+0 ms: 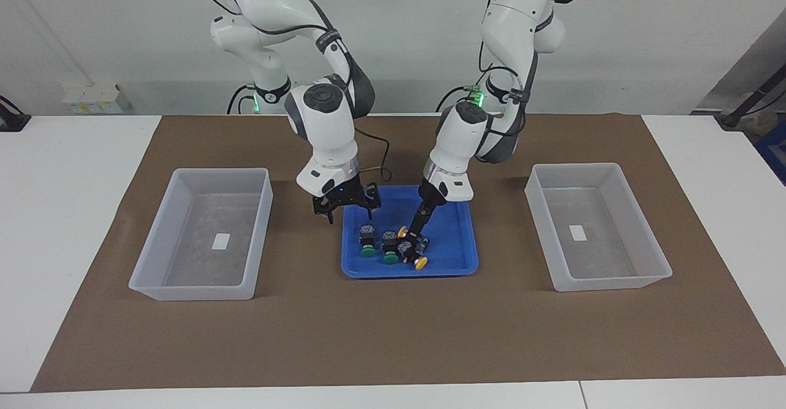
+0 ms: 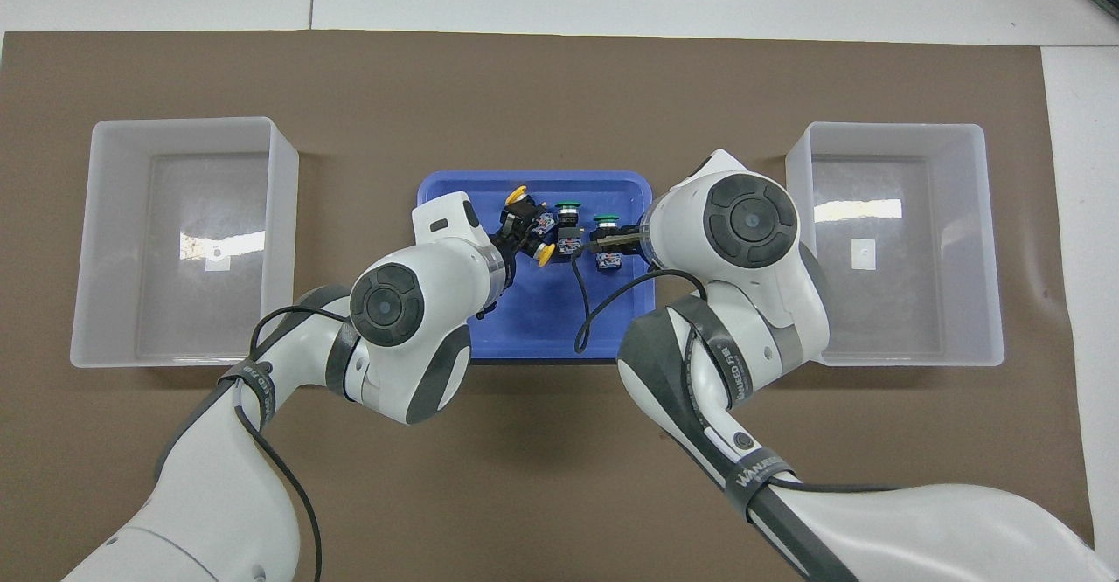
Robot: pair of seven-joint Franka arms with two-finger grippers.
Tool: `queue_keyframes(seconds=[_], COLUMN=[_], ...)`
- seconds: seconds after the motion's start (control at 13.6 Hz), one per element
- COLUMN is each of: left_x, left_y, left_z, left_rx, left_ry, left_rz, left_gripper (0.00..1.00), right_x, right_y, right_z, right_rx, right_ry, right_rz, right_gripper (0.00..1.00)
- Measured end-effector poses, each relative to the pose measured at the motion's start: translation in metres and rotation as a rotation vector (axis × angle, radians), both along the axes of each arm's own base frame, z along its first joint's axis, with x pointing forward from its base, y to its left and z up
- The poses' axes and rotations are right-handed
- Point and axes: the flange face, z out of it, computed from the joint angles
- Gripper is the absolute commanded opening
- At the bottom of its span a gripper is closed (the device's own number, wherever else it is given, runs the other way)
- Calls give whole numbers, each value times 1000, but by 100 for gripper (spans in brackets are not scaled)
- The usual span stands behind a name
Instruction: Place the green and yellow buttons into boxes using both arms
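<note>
You have a white counter (image 1: pixel 73 212) under a brown mat (image 1: pixel 393 335), and on the mat two pale see-through boxes with a blue tray (image 1: pixel 454 246) between them. One box (image 1: pixel 202 237) sits toward the right arm's end, the other box (image 1: pixel 599 228) toward the left arm's end; each shows only a small white label on its floor.

Your right arm (image 1: pixel 325 120) reaches down over the tray. Its right pincer (image 1: pixel 347 209) stands wide, fingers apart, holding nothing, just above the tray and over the green button (image 1: pixel 367 240) at the right arm's end of the cluster.

Your left arm (image 1: pixel 466 132) leans in over the tray. Its left pincer (image 1: pixel 416 232) is down among the yellow buttons; it is seen edge-on, yet the jaws stand wide, and you cannot tell whether it touches them.

All four buttons lie close together in the tray's part farther from the robots: the second green button (image 1: pixel 390 248) beside the first, then one yellow button (image 1: pixel 403 232) and another yellow button (image 1: pixel 420 263) toward the left arm's end.
</note>
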Motion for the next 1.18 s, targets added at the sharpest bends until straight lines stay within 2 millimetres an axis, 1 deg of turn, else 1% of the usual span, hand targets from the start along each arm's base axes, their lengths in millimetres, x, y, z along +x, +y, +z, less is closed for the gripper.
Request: queue_keyframes(seconds=[0.15, 0.22, 0.29, 0.44, 0.52, 0.59, 0.66, 0.74, 0.96, 1.18], left_x=[0, -1, -2, -1, -2, 0, 0, 0, 4, 20], left_y=[-3, -5, -7, -9, -9, -9, -9, -8, -6, 6], left_z=[-6, -10, -13, -11, -11, -9, -8, -9, -8, -2], left_rx=[-11, -13, -14, -22, -22, -25, -20, -10, 18, 71], left_ry=[-15, -19, -20, -33, -33, -42, -49, -54, -63, -30], left_rz=[3, 1, 0, 0, 0, -3, -18, -39, -95, -138], left_gripper=[91, 85, 73, 44, 32, 18, 7, 0, 0, 0], right_x=[-5, -5, -5, -6, -7, -8, -7, -6, -5, -7], right_y=[6, 8, 10, 19, 23, 26, 27, 27, 28, 27], right_z=[-13, -17, -22, -35, -40, -42, -42, -43, -49, -53], right_rx=[5, 4, 0, -17, -17, -14, -8, -4, -15, -19], right_ry=[-8, -12, -26, -42, -44, -50, -60, -67, -81, -77], right_rz=[14, 20, 32, 68, 77, 82, 83, 84, 102, 104], right_gripper=[85, 83, 76, 70, 69, 67, 60, 60, 60, 60])
